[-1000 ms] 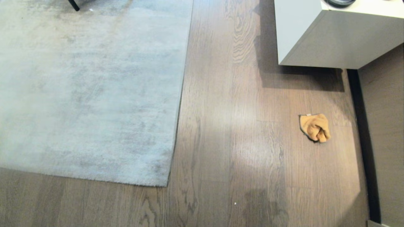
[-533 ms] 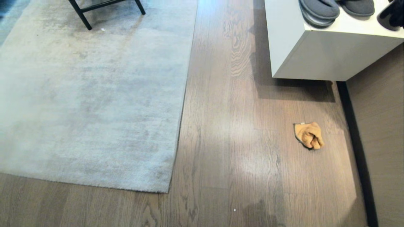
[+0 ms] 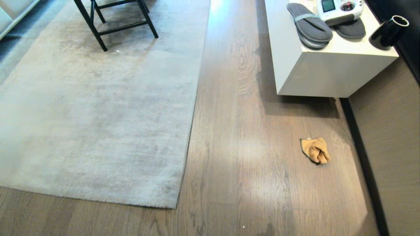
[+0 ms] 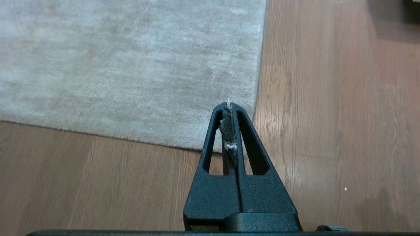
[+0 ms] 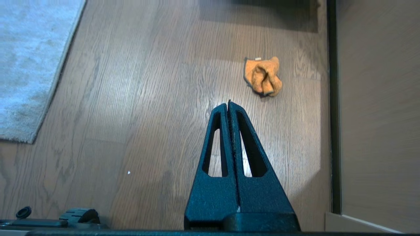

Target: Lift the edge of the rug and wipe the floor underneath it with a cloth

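Head view shows neither arm; nearest, in the wrist views, the left gripper [image 4: 229,106] is seen pressed shut on nothing above the rug edge [image 3: 177,207], and the right gripper [image 5: 228,104] likewise, short of the cloth [image 3: 315,150] lying on the floor [image 3: 236,157] to the right. No step is judged begun: the cloth must first be picked up. Farther off, a chair [image 3: 115,19] is cut off, beside a white cabinet [image 3: 328,72] bearing slippers [image 3: 310,26].
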